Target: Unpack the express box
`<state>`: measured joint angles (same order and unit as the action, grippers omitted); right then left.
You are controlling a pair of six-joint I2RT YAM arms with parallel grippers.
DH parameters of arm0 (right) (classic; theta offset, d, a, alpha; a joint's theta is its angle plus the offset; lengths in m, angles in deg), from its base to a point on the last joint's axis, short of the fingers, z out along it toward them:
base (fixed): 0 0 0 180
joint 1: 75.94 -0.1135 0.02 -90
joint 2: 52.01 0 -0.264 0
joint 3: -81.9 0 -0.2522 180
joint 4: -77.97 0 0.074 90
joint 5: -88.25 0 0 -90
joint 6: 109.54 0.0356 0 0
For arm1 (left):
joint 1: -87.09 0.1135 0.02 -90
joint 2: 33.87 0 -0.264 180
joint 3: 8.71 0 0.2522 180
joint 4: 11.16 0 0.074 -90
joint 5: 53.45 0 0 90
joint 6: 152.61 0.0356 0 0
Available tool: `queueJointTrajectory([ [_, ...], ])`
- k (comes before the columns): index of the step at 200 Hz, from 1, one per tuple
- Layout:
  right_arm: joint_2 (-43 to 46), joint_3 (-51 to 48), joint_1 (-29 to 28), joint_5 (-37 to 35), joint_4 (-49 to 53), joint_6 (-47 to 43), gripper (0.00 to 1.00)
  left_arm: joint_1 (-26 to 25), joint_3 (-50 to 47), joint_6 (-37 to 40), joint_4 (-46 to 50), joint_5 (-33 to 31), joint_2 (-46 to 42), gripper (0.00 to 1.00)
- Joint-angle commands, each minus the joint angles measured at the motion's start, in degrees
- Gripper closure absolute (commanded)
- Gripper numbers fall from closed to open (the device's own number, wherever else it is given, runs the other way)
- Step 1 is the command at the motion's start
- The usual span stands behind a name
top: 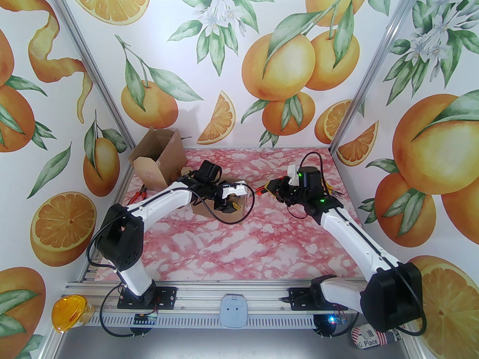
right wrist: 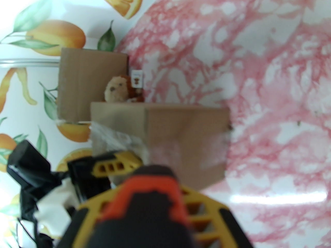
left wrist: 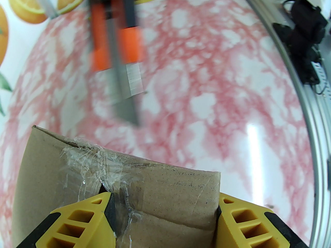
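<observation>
Right gripper [top: 272, 190]: fingers pressed onto the black-and-orange utility knife [left wrist: 121, 61], handle clamped between them. Blade is out and points toward the left arm's side. Knife blurred in the left wrist view; its tip is near the taped box [left wrist: 160, 185] but apart from it.

Left gripper [left wrist: 164, 203]: yellow fingers [left wrist: 85, 216] pinching the taped box, black pads against the cardboard on both sides. One pad sits at a box edge, the other at a fold under the crumpled clear tape. The tape is wrinkled and torn near one top corner.

The box is on the pink marbled table [top: 239, 245], left of centre, just beside the left wrist, with the knife to its right.

Further out: an open carton [top: 159, 159] stands at the back left corner, flaps up. A small brown plush toy [right wrist: 116, 89] sits between the carton and the taped box. Red-handled pliers [top: 138, 195] lie on the table just in front of the carton, near the left edge.
</observation>
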<state>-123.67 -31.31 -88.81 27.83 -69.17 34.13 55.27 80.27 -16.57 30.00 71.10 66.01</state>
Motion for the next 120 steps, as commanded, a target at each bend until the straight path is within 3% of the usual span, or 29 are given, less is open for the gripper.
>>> queueJointTrajectory([
  [1, 2.09, 0.49, 0.15, 0.67, 2.64, -0.72, 1.0, 1.23, -0.51, -3.03, 3.74, -5.53, 1.64, 0.44],
  [64, 6.09, -3.38, -3.67, -9.02, -10.9, 5.91, 1.0, -0.92, -0.79, -4.82, 2.66, -6.36, -0.22, 0.44],
  [120, 3.34, 1.46, -8.7, -17.4, -9.24, 2.51, 1.0, -1.69, -0.43, -9.8, 0.56, -9.36, -2.01, 0.4],
])
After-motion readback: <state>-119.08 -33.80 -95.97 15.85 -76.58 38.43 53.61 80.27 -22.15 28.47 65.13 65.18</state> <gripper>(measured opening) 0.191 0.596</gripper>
